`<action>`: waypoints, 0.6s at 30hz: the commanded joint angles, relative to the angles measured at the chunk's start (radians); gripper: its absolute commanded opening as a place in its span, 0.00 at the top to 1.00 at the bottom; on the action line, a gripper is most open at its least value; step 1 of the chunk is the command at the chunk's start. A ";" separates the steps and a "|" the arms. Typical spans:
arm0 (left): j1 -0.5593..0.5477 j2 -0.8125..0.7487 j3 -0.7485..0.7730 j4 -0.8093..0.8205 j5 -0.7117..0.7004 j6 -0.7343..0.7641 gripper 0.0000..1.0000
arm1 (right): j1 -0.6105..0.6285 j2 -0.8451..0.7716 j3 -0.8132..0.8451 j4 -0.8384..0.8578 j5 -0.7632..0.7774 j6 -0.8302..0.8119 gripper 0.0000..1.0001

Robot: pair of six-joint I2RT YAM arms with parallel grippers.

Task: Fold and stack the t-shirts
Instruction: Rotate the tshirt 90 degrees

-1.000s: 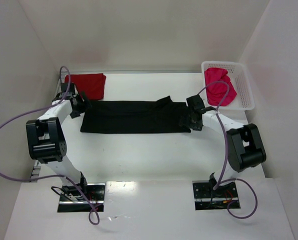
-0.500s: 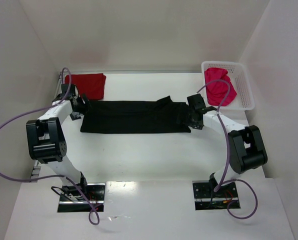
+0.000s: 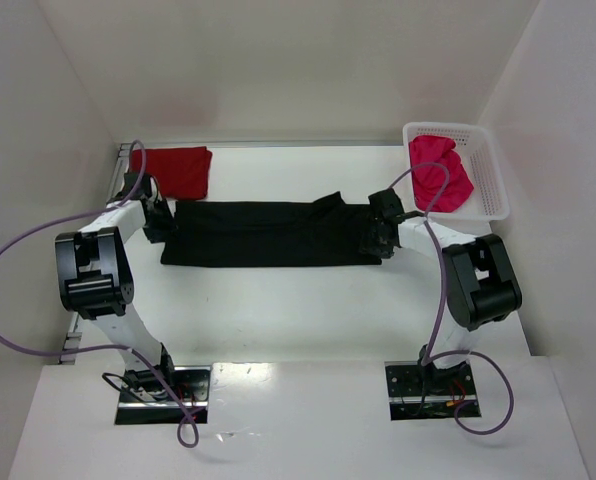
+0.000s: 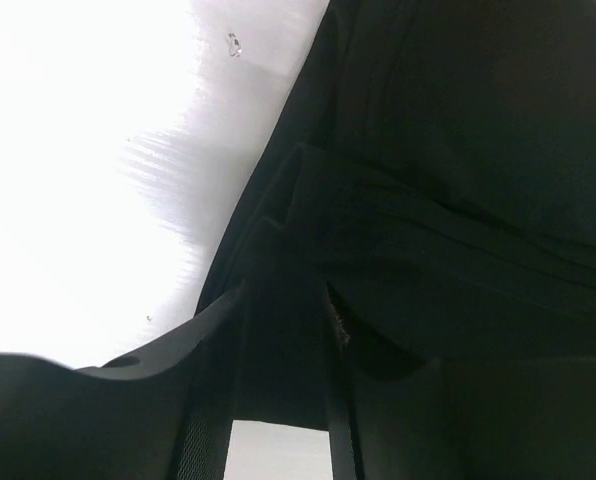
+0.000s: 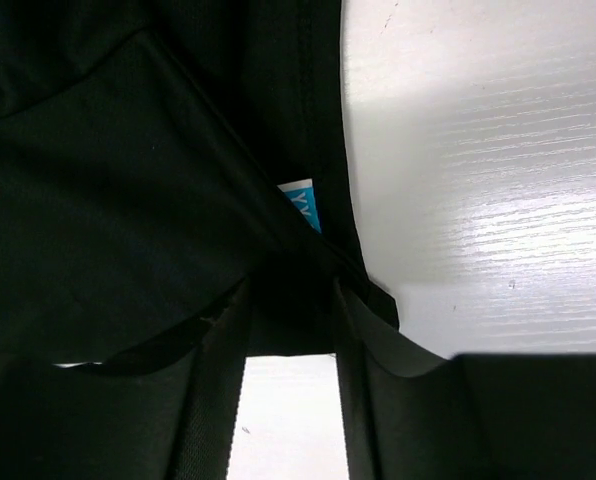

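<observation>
Grippers are closing on the black shirt (image 3: 268, 235) at both ends.
It lies flat between left gripper (image 4: 285, 310) and right gripper (image 5: 291, 300), not yet nipped; both arms have edged inward since earlier.

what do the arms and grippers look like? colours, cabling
Both the left arm and right arm have white links with bulky black joint housings. A loose purple cable runs along each. The left gripper and right gripper are black, flat-fingered.

text: just one bit tbh | where: small blue tag (image 5: 301, 205) on black shirt (image 5: 98, 200) | reads: white letters, half hidden, can't make them out
</observation>
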 commanded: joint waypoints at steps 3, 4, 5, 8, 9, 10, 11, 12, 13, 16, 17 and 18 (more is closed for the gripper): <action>0.010 0.027 0.003 -0.001 0.025 0.021 0.62 | -0.008 0.025 0.041 0.041 0.026 -0.002 0.60; 0.010 0.037 0.003 -0.001 0.025 0.021 0.62 | -0.008 0.025 0.041 0.041 0.026 -0.002 0.61; 0.010 0.037 0.003 -0.001 0.025 0.021 0.63 | -0.008 0.025 0.050 0.041 0.026 -0.002 0.63; 0.010 0.037 0.003 -0.010 0.034 0.021 0.68 | -0.008 0.046 0.050 0.050 0.035 -0.013 0.68; 0.010 0.037 0.003 -0.010 0.035 0.021 0.70 | -0.008 0.057 0.050 0.050 0.035 -0.013 0.73; 0.010 0.037 0.003 -0.010 0.035 0.030 0.74 | -0.008 0.072 0.062 0.050 0.035 -0.013 0.74; 0.010 0.048 0.003 -0.010 0.035 0.030 0.76 | -0.008 0.072 0.073 0.050 0.047 -0.022 0.76; 0.010 0.048 -0.006 -0.022 0.035 0.030 0.78 | -0.008 0.088 0.073 0.041 0.047 -0.022 0.78; 0.010 0.048 -0.006 -0.032 0.044 0.030 0.80 | -0.008 0.100 0.082 0.041 0.070 -0.022 0.80; -0.019 0.057 -0.006 -0.042 0.029 0.030 0.87 | -0.008 0.109 0.091 0.032 0.093 -0.033 0.82; -0.029 0.066 -0.006 -0.053 0.015 0.030 0.88 | -0.008 0.121 0.103 0.032 0.093 -0.033 0.82; -0.040 0.076 -0.006 -0.053 0.001 0.030 0.91 | -0.008 0.121 0.117 0.032 0.107 -0.033 0.82</action>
